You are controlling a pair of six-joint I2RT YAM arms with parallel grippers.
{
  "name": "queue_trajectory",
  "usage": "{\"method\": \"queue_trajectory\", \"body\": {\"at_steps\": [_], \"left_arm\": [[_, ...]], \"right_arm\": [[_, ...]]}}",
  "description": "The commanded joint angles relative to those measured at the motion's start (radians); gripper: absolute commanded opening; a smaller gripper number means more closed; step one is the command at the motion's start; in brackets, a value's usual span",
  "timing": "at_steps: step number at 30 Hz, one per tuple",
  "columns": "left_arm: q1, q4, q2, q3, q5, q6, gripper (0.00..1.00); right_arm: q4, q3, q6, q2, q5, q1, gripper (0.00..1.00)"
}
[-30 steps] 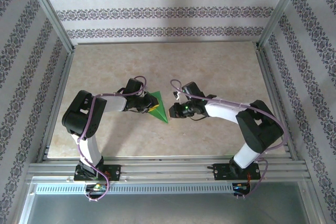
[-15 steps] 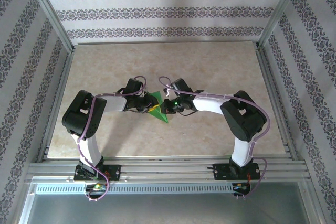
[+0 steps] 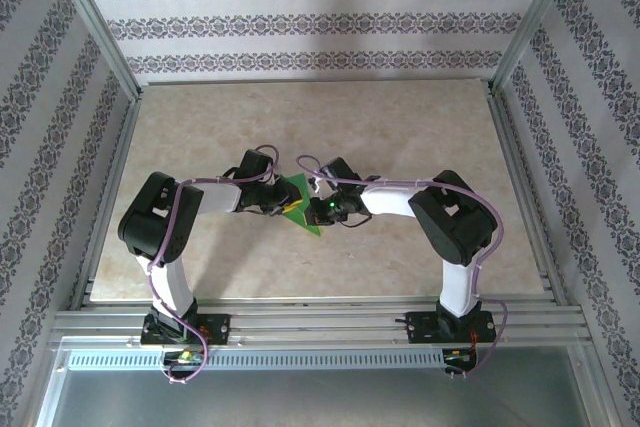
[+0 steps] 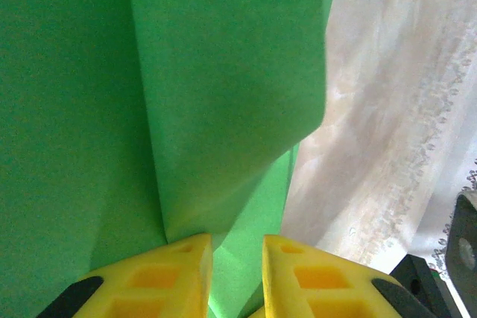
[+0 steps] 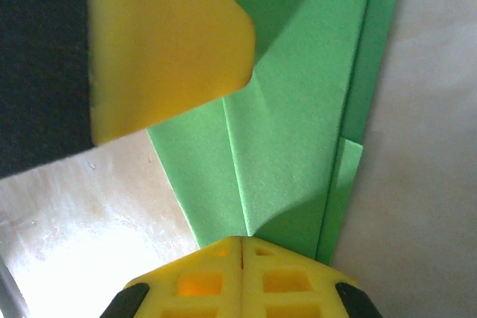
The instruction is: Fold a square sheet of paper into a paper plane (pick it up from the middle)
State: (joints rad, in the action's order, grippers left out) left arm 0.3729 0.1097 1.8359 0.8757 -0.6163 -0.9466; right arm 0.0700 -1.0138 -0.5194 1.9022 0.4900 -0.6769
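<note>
The green sheet of paper [image 3: 306,220], folded to a narrow pointed shape, lies mid-table between both grippers. My left gripper [image 3: 283,204] rests on its left side. In the left wrist view, the left gripper [image 4: 237,247] has its yellow fingers [image 4: 175,273] slightly apart over the paper [image 4: 223,94], with a raised flap beside the left finger. My right gripper [image 3: 319,210] is at the paper's right edge. In the right wrist view, the right gripper [image 5: 242,242] is shut, pinching a lifted crease of the paper [image 5: 298,109]. One left-gripper finger [image 5: 168,42] shows beyond it.
The marbled tabletop [image 3: 400,127] is walled by aluminium posts and patterned panels. A rail [image 3: 320,325] runs along the near edge by the arm bases. Bare table lies behind and to both sides of the paper.
My right arm swung left and its gripper reached the paper's right edge, closing on it. The left gripper and the paper stayed put.
</note>
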Motion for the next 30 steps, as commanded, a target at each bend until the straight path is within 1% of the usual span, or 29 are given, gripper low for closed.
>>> {"method": "queue_trajectory", "body": {"at_steps": [1,9,13,17,23,30], "left_arm": [[-0.005,-0.084,0.028,-0.005,0.063,0.007,0.26],[-0.005,-0.087,0.027,-0.003,0.063,0.01,0.26],[-0.006,-0.093,0.028,0.002,0.06,0.017,0.26],[-0.006,-0.093,0.028,0.003,0.058,0.018,0.26],[-0.005,-0.085,0.025,0.0,0.047,0.02,0.25],[-0.006,-0.067,0.024,0.0,0.03,0.024,0.25]], "right_arm": [[0.098,0.073,0.028,-0.015,-0.024,-0.012,0.04],[0.108,0.217,0.037,-0.145,0.017,-0.031,0.04],[0.096,0.238,0.056,-0.223,0.016,-0.022,0.04],[0.002,0.228,0.024,-0.294,0.008,0.006,0.04],[-0.013,0.12,0.023,-0.19,0.018,0.003,0.04],[0.002,0.045,0.025,-0.085,0.007,0.007,0.04]]}}
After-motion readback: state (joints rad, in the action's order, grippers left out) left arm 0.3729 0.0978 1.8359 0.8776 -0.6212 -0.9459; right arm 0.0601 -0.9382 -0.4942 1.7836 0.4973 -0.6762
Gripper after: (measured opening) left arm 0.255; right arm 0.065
